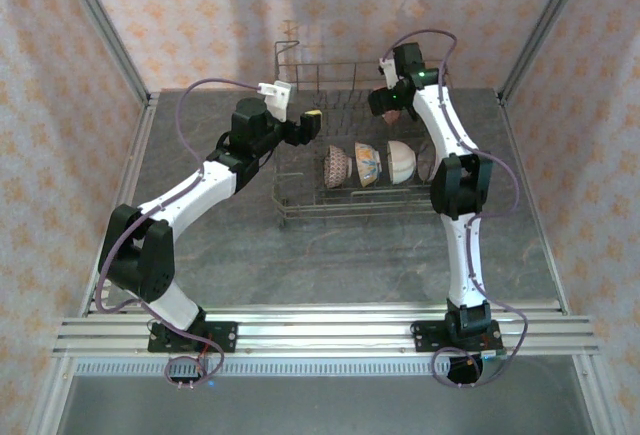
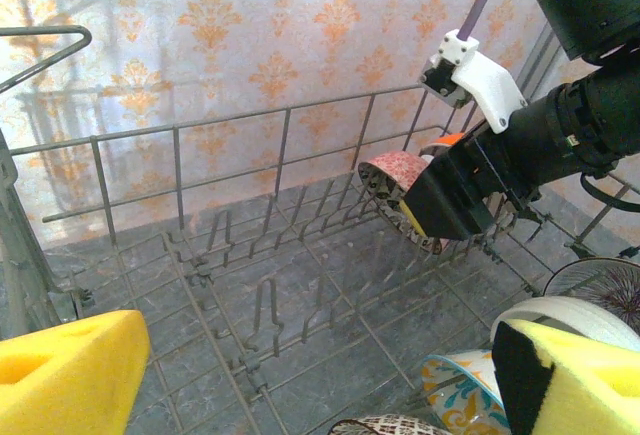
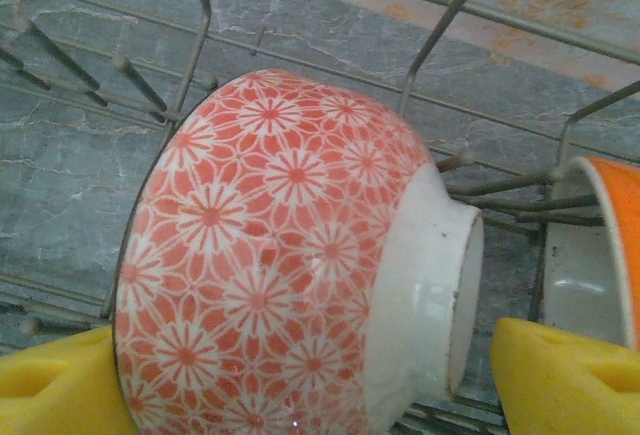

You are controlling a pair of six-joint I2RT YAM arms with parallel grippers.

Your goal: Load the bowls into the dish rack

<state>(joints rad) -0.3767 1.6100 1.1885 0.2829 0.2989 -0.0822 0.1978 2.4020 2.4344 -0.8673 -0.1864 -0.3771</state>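
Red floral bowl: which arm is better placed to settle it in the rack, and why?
Right. The right gripper straddles the red floral bowl at the far right of the rack, beside an orange bowl. The left gripper hovers open over bare tines, apart from it.

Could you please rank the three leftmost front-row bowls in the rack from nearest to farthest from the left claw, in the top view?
1. Mauve bowl, at the row's left end, closest to the left claw.
2. Floral bowl, in the middle.
3. White bowl, third from the left.
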